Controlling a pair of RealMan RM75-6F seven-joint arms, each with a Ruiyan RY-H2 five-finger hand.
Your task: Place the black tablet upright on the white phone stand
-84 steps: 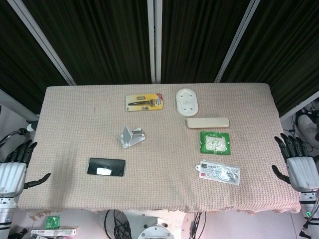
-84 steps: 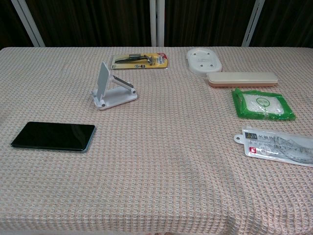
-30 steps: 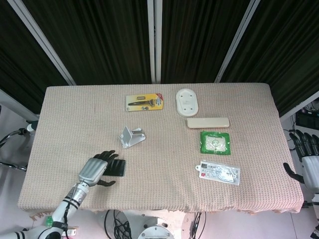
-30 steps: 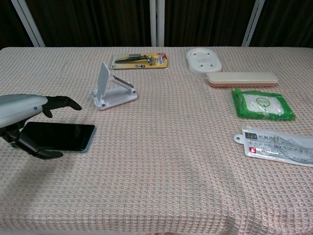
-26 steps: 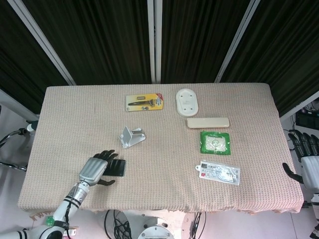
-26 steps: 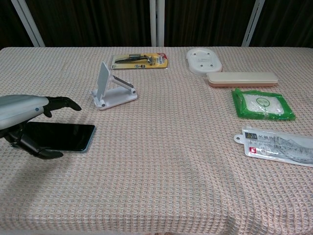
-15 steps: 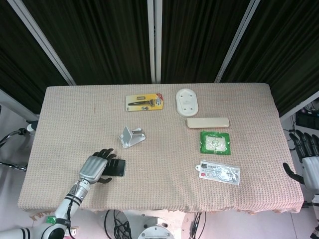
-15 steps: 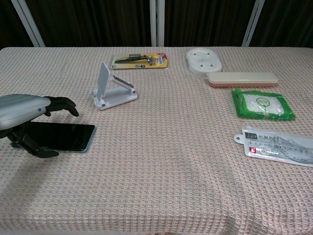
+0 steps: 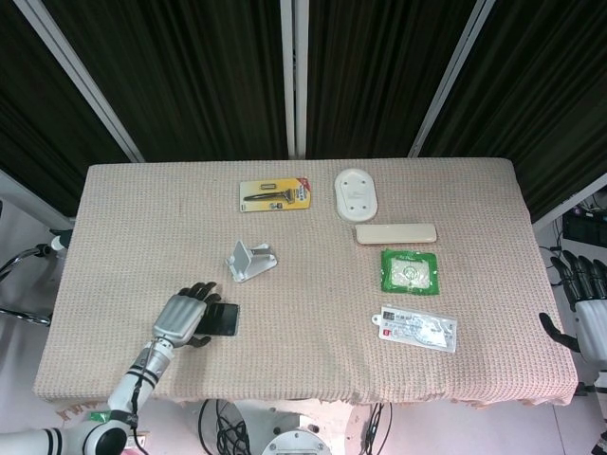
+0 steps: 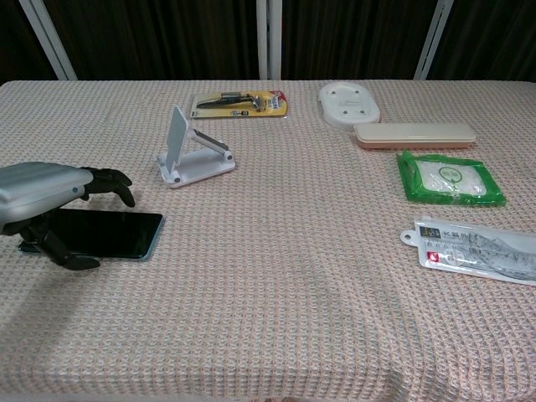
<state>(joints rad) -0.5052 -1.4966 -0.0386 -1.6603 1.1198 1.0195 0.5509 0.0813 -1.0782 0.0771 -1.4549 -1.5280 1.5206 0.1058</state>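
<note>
Step in hand: the grasp approach, not yet a lift. Left hand (image 10: 50,197) sits over the near-left end of the flat black glass tablet (image 10: 105,234), fingers (image 10: 113,182) curled down past its far edge, thumb low at the near edge. Whether it's actually pinching the tablet I can't tell; the tablet looks flat on the beige woven tablecloth (image 10: 276,276), w/ no gap under it. The white folding plastic phone stand (image 10: 191,155) is ahead of the hand and a bit to its right, near but apart, back plate tilted. Right hand (image 9: 586,318) hangs off the table's far right edge, fingers apart, holding nothing.

Next, prob.: close on the tablet's long edges, lift, rotate it upright, carry fwd-right to the stand's ledge.
</note>
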